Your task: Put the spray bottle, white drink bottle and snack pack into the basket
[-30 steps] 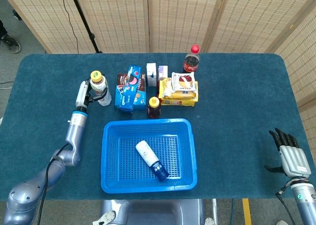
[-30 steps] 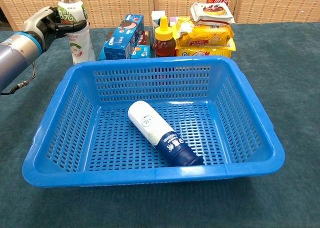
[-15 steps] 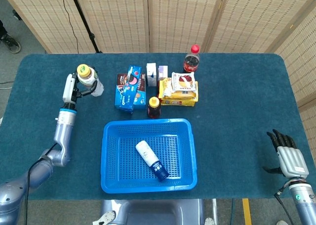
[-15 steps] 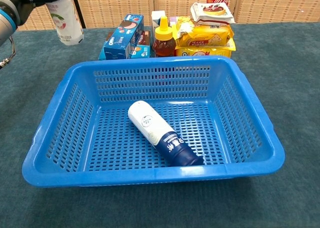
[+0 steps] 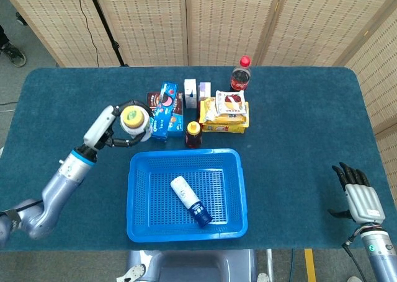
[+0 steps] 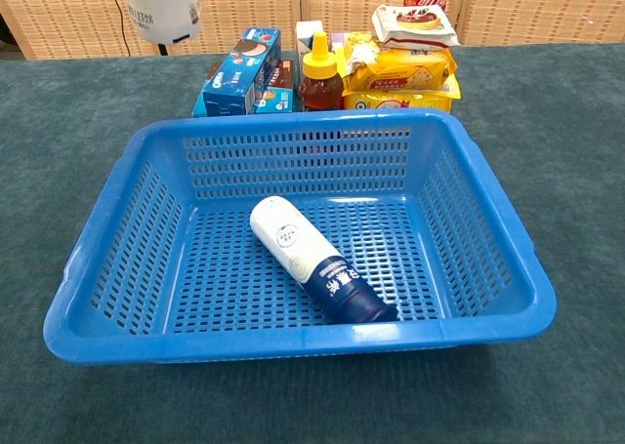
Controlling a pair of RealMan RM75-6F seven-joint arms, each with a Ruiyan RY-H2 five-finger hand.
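The left hand (image 5: 121,126), fingers wrapped round the upright white bottle (image 5: 134,119), holds it aloft just outside the basket's (image 5: 139,223) far-left corner, the spray bottle (image 5: 191,200) lying inside.

White drink bottle (image 5: 136,118) in left hand (image 5: 121,128)

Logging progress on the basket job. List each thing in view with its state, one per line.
white drink bottle: lifted off the table, held by the left hand
spray bottle: lying in the basket
snack pack: on the yellow boxes, untouched
right hand: holds nothing, fingers apart
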